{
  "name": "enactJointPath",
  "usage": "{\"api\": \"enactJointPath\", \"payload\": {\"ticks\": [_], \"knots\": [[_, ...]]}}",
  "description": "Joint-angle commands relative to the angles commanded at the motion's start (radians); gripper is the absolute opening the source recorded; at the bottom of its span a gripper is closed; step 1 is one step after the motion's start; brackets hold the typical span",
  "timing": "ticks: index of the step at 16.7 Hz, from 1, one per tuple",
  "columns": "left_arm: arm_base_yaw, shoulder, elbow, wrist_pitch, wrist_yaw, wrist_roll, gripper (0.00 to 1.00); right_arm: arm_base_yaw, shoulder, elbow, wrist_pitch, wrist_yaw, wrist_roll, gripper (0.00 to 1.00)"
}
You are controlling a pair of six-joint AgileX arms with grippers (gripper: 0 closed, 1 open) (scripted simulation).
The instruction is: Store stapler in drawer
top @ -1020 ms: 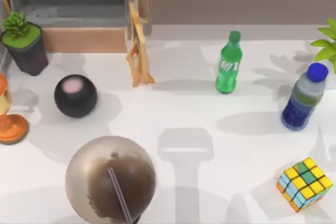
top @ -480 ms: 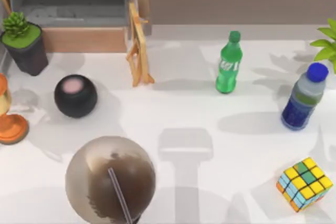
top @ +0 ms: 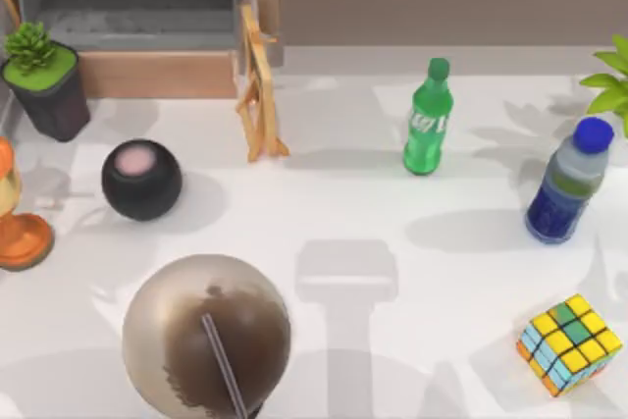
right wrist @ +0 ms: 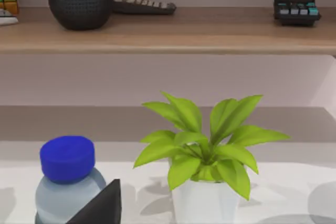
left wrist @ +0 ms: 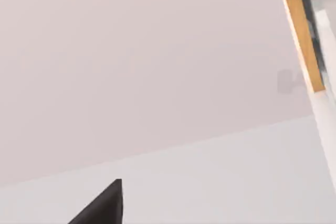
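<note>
The drawer [top: 157, 74] stands pulled open at the table's back left, its grey inside bare and its light brown front panel facing the table. The stapler is out of view. A dark tip of my left gripper [left wrist: 102, 207] pokes into the left wrist view before a pale wall and a wooden edge [left wrist: 302, 30]. In the right wrist view a dark tip of my right gripper [right wrist: 100, 205] sits beside the blue-capped bottle [right wrist: 67, 182], facing a leafy plant [right wrist: 205, 156].
A green soda bottle [top: 429, 117] stands mid-table, a blue-capped bottle [top: 569, 182] and colour cube [top: 569, 343] at right. At left: a black ball [top: 141, 180], potted succulent [top: 44, 80], orange stand [top: 20, 237], wooden easel [top: 257, 85], large grey dome [top: 206, 336].
Faint shadows on the table's left side near the black ball have shifted a little. No object has moved.
</note>
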Motion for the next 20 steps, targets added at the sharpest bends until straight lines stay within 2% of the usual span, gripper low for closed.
{"api": "enactJointPath", "payload": {"ticks": [5,10,15,20], "knots": [[0.172,-0.108,-0.377,0.567,0.119,0.24,1.0,0.0,0.0,0.0,0.0,0.0,0.0,1.0],[0.258,-0.128,-0.756,1.125,0.248,0.466,1.0,0.0,0.0,0.0,0.0,0.0,0.0,1.0],[0.225,-0.096,-1.064,1.592,0.378,0.644,1.0,0.0,0.0,0.0,0.0,0.0,0.0,1.0],[0.129,-0.056,-1.242,1.883,0.478,0.746,1.0,0.0,0.0,0.0,0.0,0.0,0.0,1.0]]}}
